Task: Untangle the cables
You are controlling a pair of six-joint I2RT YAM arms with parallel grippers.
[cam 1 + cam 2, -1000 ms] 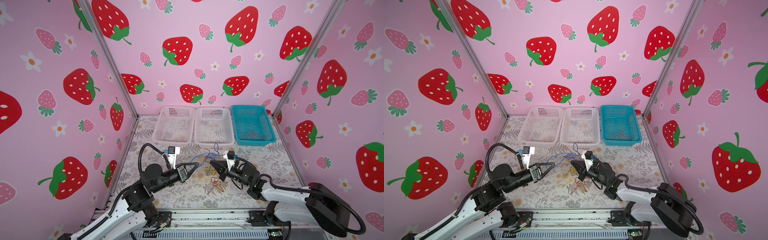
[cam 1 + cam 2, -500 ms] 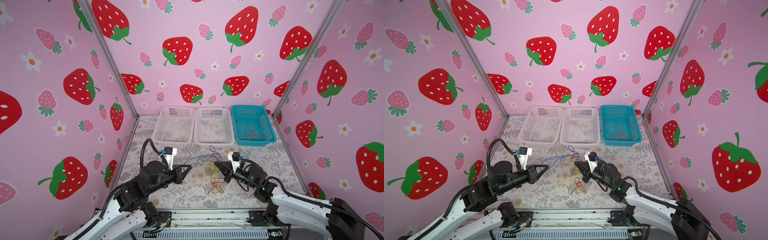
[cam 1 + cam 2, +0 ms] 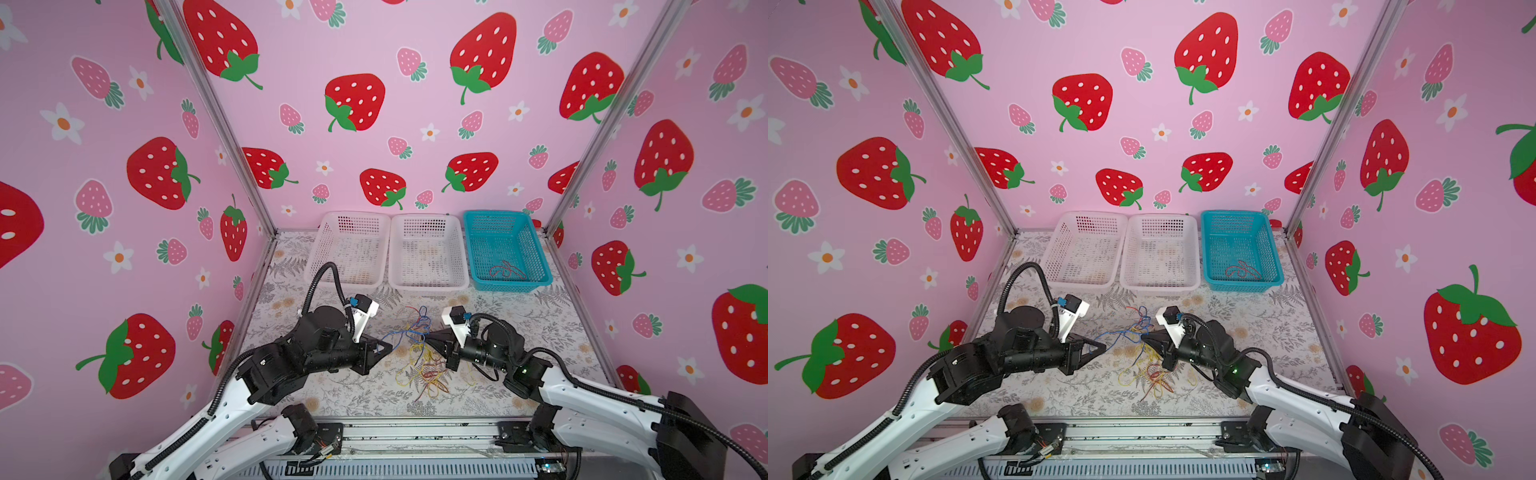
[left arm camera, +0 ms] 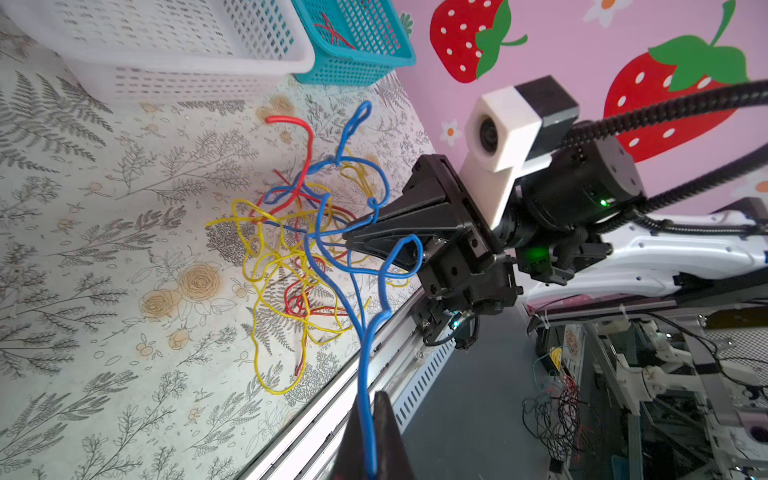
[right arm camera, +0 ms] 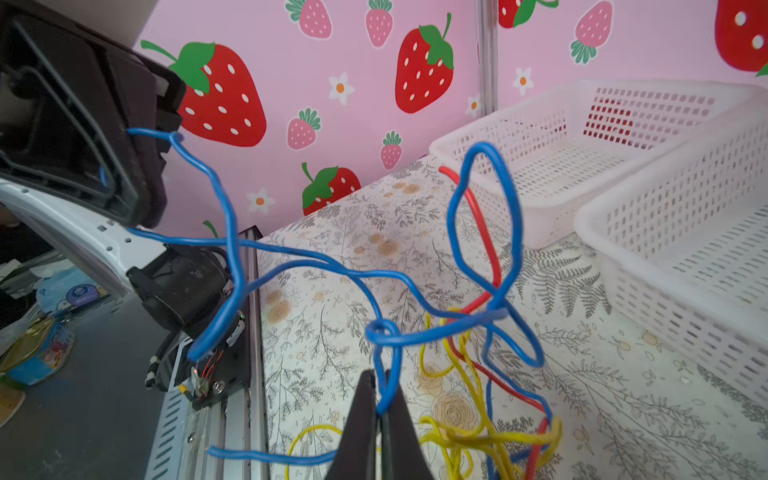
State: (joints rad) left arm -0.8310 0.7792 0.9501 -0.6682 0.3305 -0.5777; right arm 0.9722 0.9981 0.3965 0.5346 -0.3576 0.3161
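Blue cable (image 5: 233, 249) — left pincer (image 3: 388, 346), right pincer (image 3: 428, 340)

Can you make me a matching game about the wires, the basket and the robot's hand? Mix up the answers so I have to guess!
Things:
1. blue cable
2. yellow cables
3. blue basket
4. left gripper

How or where:
A. has a red cable inside
B. pinched shut on the blue cable
C. lying in a heap on the table
D. pulled up off the table

Right pairs: 1-D, 2-C, 3-A, 4-B.
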